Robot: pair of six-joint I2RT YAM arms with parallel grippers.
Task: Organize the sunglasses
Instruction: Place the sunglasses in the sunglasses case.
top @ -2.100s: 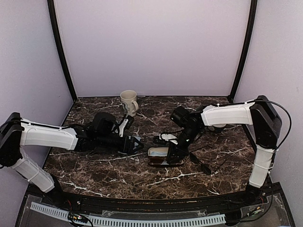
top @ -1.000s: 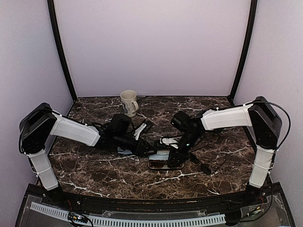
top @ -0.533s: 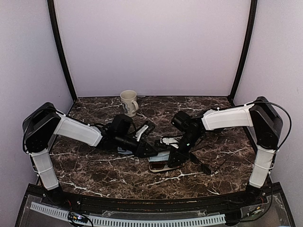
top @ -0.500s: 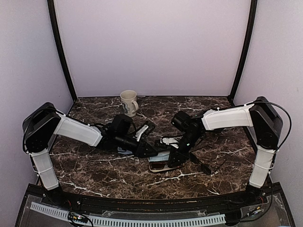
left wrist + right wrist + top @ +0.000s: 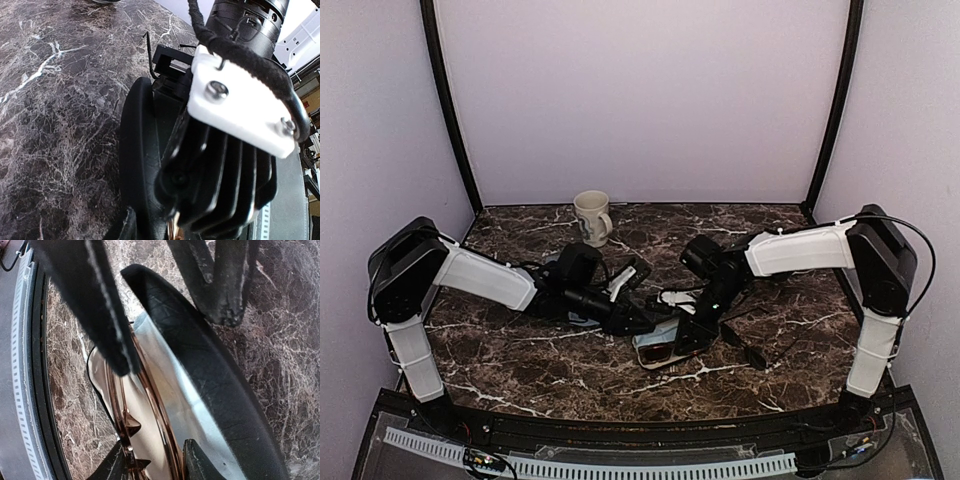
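Reaching in from the left over the last two seconds, the left gripper [image 5: 645, 318] has come up to the black case [image 5: 200, 370] and now sits at its left end. Its fingers are partly apart, though the right arm's housing fills its wrist view. The right gripper [image 5: 172, 342] straddles the sunglasses, both fingers inside the case's raised lid. Inside the case, on the pale lining, lie the sunglasses [image 5: 126, 426], with a thin coppery-brown wire frame, visible nose pads and brown-tinted lenses. A mug [image 5: 592, 216] stands well behind the case.
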